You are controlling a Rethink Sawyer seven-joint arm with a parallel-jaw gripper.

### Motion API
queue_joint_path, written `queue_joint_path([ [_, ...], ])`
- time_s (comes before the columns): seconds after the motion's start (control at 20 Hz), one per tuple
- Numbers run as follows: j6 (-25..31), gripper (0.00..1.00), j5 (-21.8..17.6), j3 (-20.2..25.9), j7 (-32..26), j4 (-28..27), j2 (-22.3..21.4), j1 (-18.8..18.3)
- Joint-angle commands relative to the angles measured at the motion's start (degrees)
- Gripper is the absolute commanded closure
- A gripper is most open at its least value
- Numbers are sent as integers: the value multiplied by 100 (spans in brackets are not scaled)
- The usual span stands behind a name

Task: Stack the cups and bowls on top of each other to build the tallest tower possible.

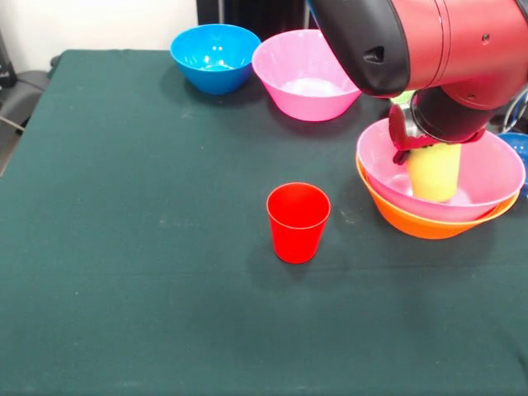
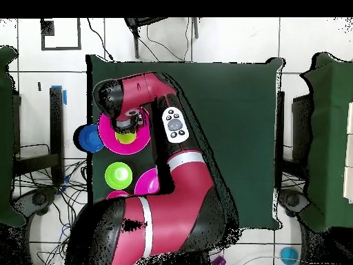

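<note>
A big pink bowl (image 1: 487, 169) sits nested in the big orange bowl (image 1: 421, 223) at the table's right; together they form the tower. My gripper (image 1: 431, 150) reaches down into it, shut on the top of the upright yellow cup (image 1: 433, 173), whose base is near the pink bowl's floor. In the overhead view the gripper (image 2: 125, 126) is over the cup (image 2: 125, 138) in the pink bowl (image 2: 141, 138). The red cup (image 1: 298, 221) stands alone, upright, mid-table to the tower's left. The arm hides it in the overhead view.
A light blue bowl (image 1: 214, 56) and a second big pink bowl (image 1: 307, 76) stand at the far edge. A dark blue bowl (image 1: 516, 147) lies just right of the tower. A green bowl (image 2: 118, 175) shows beside the pink bowl (image 2: 147, 183) overhead.
</note>
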Motion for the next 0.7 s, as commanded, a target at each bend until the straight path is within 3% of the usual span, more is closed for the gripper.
queue_joint_path([
  [0.05,74,100,-173,71,-396,-444,236,118],
  [0.7,1185,100,-61,81,-829,-505,302,132],
])
